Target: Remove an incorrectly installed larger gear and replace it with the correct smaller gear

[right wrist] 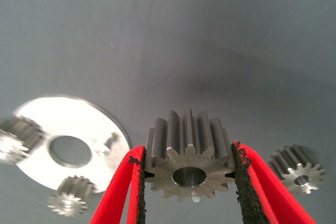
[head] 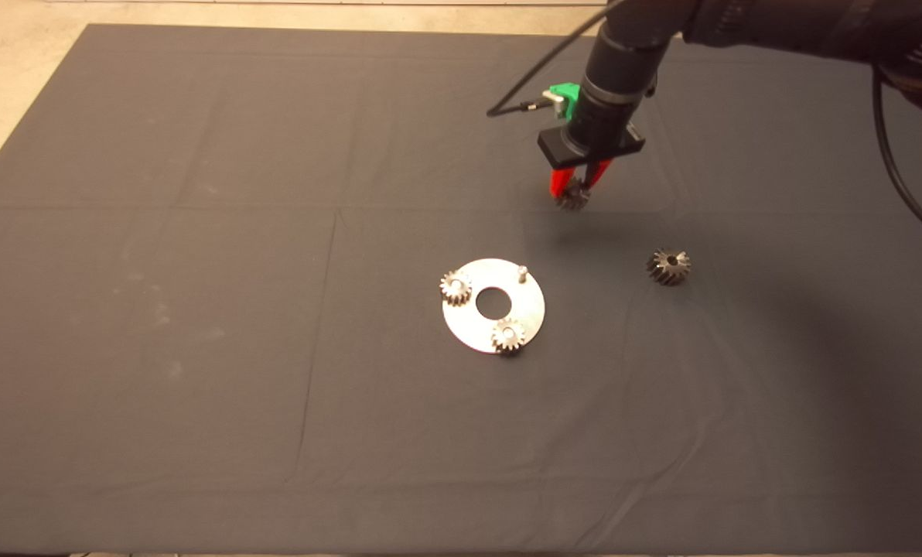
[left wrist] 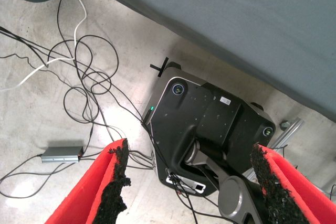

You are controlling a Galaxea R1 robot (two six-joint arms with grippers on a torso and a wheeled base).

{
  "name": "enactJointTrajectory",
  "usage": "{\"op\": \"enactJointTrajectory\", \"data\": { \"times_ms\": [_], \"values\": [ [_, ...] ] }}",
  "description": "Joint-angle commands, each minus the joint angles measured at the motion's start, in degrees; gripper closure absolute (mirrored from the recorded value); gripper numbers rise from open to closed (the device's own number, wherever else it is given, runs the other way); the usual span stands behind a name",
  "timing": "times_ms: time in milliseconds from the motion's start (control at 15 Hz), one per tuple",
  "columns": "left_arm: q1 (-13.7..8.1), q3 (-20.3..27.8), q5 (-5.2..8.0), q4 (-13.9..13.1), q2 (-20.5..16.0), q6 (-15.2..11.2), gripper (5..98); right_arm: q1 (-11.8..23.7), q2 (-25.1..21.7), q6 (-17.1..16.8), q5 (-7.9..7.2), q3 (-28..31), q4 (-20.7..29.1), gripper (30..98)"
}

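Nearest in, the left tool (left wrist: 191, 156) is hanging off the bench's edge over the floor cables, fingers spread wide and gripping nothing.

On the bench (head: 198, 309), the round plate (head: 469, 325) is sitting mid-mat, carrying two paler gears (head: 455, 287) (head: 508, 336) on its rim, and its third peg (head: 520, 271) is standing bare. That is the seat waiting to be filled.

Out to the right, well apart from the plate, the larger gear (head: 668, 266) is lying on the mat, so the removal looks done.

Farther back, the right tool (head: 575, 184) is hovering above the mat, its fingers closed part-way and pinching the smaller gear (right wrist: 186, 145) by its toothed flanks, bore facing down the wrist camera.

So the replacement step seems to be in hand. The next move calls for bringing the gear over the bare peg, lining the bore up squarely and lowering it — the gear must be sliding down onto the peg. The two paler gears are crowding the plate, though the path toward the peg looks open.
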Motion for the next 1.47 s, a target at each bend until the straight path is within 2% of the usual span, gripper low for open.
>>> {"op": "enactJointTrajectory", "data": {
  "times_ms": [0,67,133,333,533,733,1067,1400],
  "values": [
    [0.97,0.46,7.57,0.70,0.51,1.16,44.4,3.92,2.61,0.70,-2.70,3.68,3.49,92.9],
    [0.97,0.46,7.57,0.70,0.51,1.22,44.4,3.83,2.61,2.91,-1.52,5.37,3.49,93.0],
    [0.97,0.46,7.57,0.70,0.43,1.22,44.4,3.78,2.61,3.82,-1.16,6.89,3.40,93.0],
    [0.97,0.46,7.57,0.61,0.43,1.22,44.4,3.17,2.61,5.88,-1.12,9.92,3.32,93.1],
    [0.93,0.46,7.57,0.70,0.25,1.22,44.4,-0.16,2.52,8.64,-1.56,12.95,2.01,93.2],
    [0.97,0.38,7.57,0.79,-0.69,2.28,44.4,-3.83,2.43,9.49,-1.65,14.76,-5.95,93.2],
    [0.97,0.39,7.57,2.47,-0.53,2.28,44.4,-5.49,2.52,10.10,-1.30,15.66,-13.05,93.4],
    [0.97,0.46,7.57,3.51,-0.10,2.28,44.4,-5.71,2.61,10.10,-1.03,16.77,-15.14,93.4]
  ]
}}
